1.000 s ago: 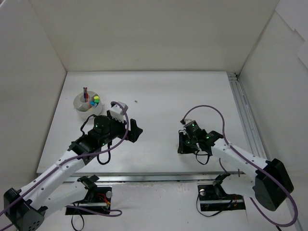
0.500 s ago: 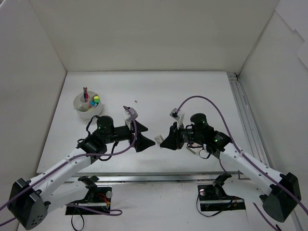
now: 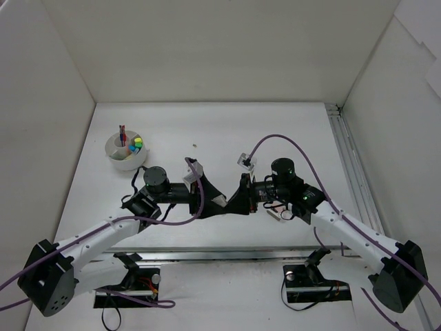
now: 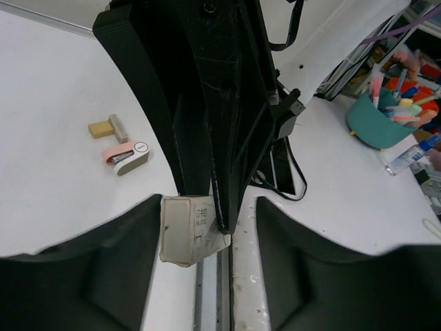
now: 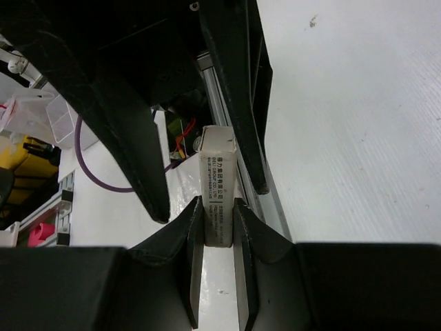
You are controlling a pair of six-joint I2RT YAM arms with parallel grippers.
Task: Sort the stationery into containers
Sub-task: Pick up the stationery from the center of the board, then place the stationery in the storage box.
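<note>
White eraser block (image 5: 219, 196) sits clamped upright in the right tool (image 3: 231, 202). It lies between the left tool (image 4: 208, 214), whose fingers stand apart, not gripping it.

paper-sleeved eraser block (image 5: 219, 186) (scuffed, matt), smooth table (image 3: 275, 131)

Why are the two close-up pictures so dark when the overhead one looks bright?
Top external view: even light, only faint shadows. Left wrist view: the right gripper fills the frame close up, and the background clutter is blurred. Right wrist view: black fingers crowd the white eraser block, whose print is sharp.
</note>
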